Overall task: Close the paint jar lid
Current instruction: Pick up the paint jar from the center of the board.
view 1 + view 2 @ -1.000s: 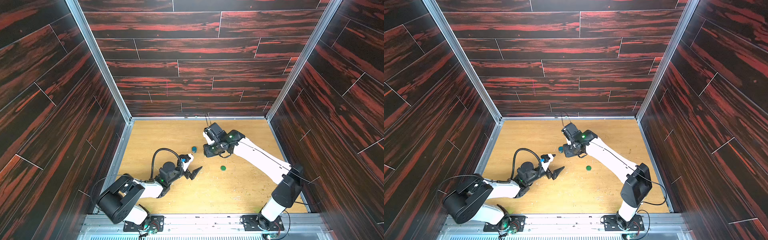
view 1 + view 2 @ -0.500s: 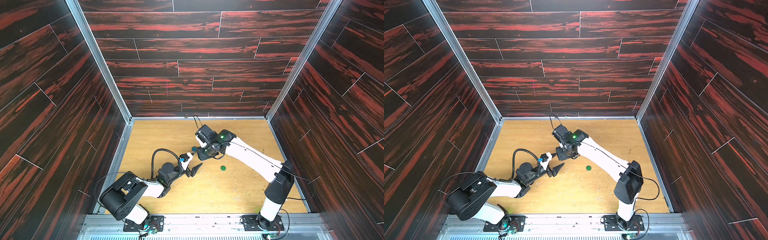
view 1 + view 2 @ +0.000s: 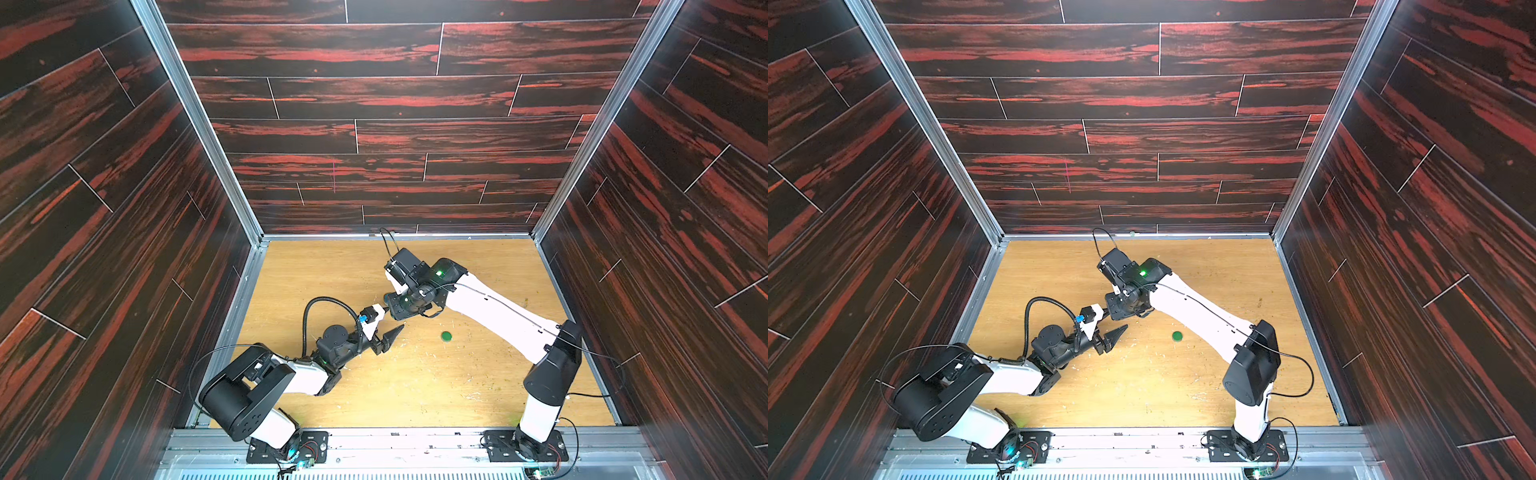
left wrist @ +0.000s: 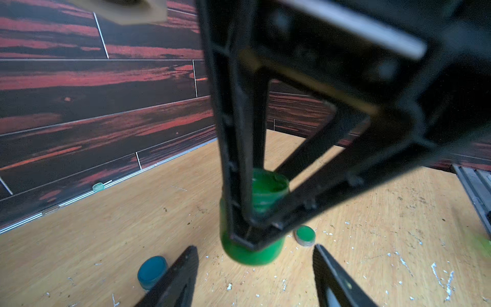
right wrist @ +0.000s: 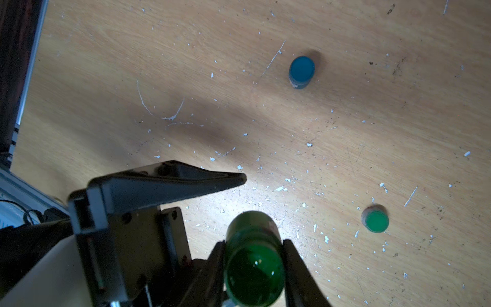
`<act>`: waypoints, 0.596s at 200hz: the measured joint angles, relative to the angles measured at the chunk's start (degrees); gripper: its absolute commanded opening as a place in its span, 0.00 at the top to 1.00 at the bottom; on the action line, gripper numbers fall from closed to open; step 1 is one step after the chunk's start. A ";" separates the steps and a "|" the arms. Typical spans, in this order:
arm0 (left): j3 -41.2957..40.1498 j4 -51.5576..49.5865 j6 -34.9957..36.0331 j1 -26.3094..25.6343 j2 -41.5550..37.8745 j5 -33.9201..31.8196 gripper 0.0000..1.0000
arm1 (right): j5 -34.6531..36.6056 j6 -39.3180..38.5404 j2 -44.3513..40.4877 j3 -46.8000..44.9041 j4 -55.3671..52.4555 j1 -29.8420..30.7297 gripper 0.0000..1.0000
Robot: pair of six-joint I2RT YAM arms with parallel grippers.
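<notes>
The left gripper [image 4: 253,248] is seen with jaws parted and empty, just beside the green paint jar [image 5: 252,271], which is uncapped and clamped by the right gripper [image 5: 253,242]. Further right, the green lid [image 3: 446,336] is seen lying on the wooden table [image 3: 374,395], well apart.

- Green paint jar [image 5: 253,276], clamped in right gripper [image 5: 254,242]: hangs just ahead of the parted left gripper [image 4: 255,248], blocking its path forward.
- Green lid [image 3: 446,336]: alone on bare tabletop [image 3: 415,395], clear from above.
- Blue jar [image 4: 152,268]: on the tabletop, well below the left fingers.
</notes>
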 measured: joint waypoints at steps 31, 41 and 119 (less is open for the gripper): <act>0.00 0.37 -0.61 0.00 -0.26 -0.02 0.34 | -0.07 0.09 0.66 0.15 -0.02 0.26 0.65; 0.00 0.42 -0.70 0.00 -0.59 -0.02 0.36 | -0.11 0.11 0.74 0.15 0.00 0.31 0.65; 0.00 0.31 -0.83 0.00 -1.22 -0.04 0.46 | -0.46 0.28 1.11 0.37 0.02 0.59 0.65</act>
